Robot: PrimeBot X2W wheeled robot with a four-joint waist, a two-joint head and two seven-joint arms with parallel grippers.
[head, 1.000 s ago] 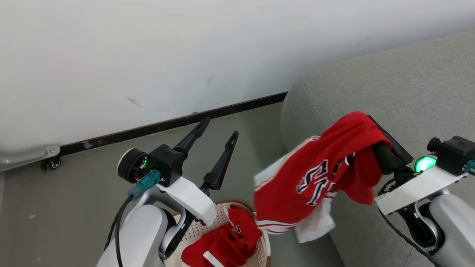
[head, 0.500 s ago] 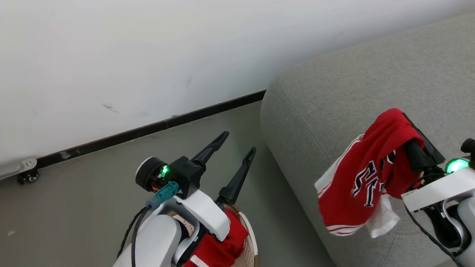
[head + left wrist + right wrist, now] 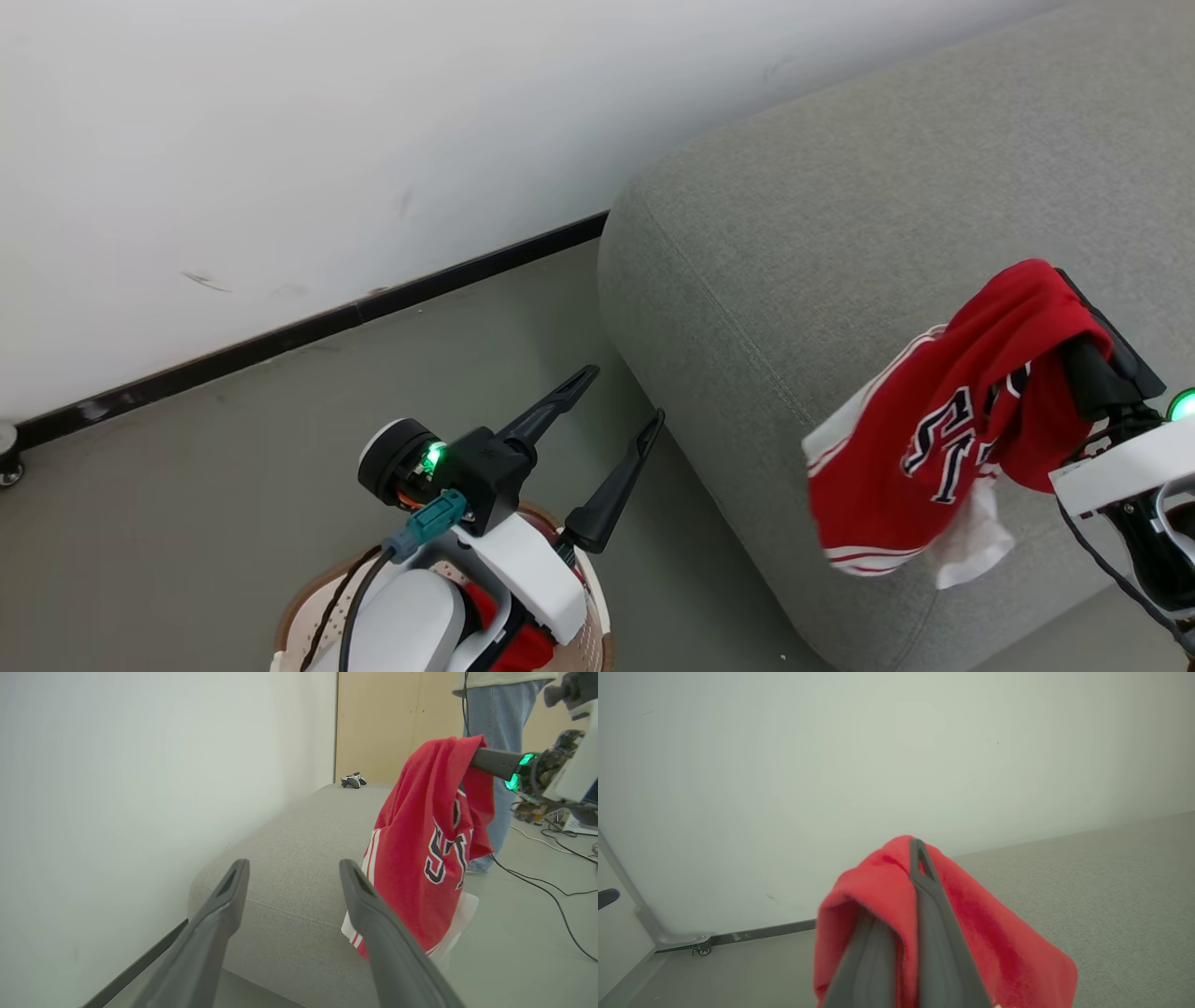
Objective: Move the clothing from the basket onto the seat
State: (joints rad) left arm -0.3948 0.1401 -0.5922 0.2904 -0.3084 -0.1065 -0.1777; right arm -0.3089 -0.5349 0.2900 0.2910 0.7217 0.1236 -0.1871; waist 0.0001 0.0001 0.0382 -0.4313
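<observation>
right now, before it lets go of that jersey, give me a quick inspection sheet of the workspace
surface: light grey fabric seat along the wall
job's things: red garment hangs from the right gripper at the seat's edge, not laid down; more red fabric in the basket
clutter: small controller-like object at the seat's far end
grippers: left gripper open, empty, above the basket; right gripper shut on the red garment
cables: loose cables on the floor past the seat
surroundings: white wall, black skirting, a person's legs nearby
</observation>
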